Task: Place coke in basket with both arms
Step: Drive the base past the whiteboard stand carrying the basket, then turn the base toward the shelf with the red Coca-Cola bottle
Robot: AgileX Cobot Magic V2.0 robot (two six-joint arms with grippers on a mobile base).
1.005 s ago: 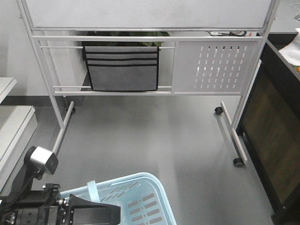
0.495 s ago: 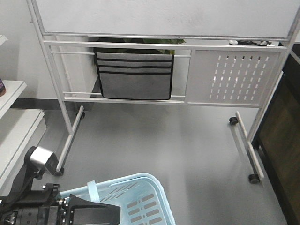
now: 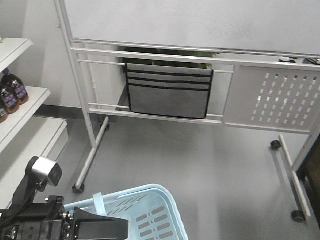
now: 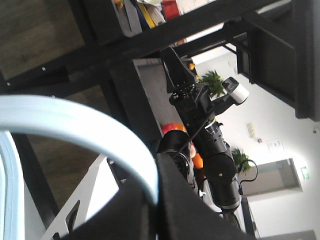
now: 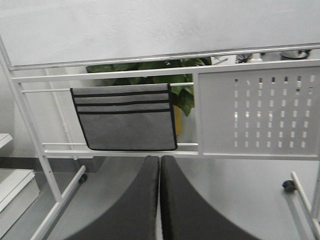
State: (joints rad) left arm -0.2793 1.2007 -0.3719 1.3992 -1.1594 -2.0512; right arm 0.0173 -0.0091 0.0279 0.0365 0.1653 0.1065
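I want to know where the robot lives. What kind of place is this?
Probably a lab room set up like a small shop: shelves holding bottles, a pale blue shopping basket, and a whiteboard on wheels standing on a plain grey floor.

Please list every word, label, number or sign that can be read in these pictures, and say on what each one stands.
No text can be read in any view.
Labels on the dark bottles on the shelf: too small to read.
The paper sheets on the far wall, left wrist view: blurred, unreadable.
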